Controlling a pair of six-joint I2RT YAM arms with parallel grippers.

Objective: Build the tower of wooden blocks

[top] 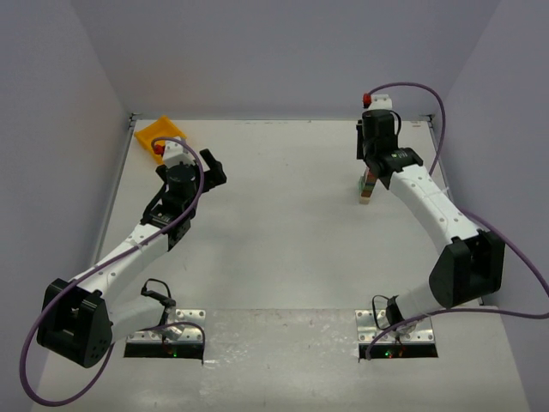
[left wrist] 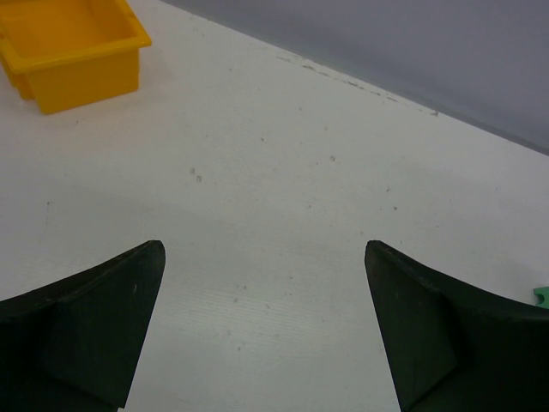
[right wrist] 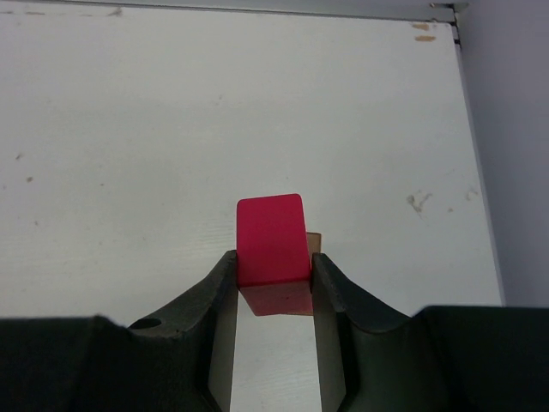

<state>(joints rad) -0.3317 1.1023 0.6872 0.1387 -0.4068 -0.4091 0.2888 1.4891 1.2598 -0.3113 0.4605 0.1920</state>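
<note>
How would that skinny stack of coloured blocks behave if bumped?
The stack would probably topple: it looks tall and narrow on a small base. The magenta block seems rigid and flat-sided, so it likely won't roll; the right hand pinches it squarely.

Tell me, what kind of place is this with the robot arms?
Probably a robot test lab, not a home. A left arm and a right arm are bolted to a white table, plain grey walls box it in, and purple cables trail from the arms.
</note>
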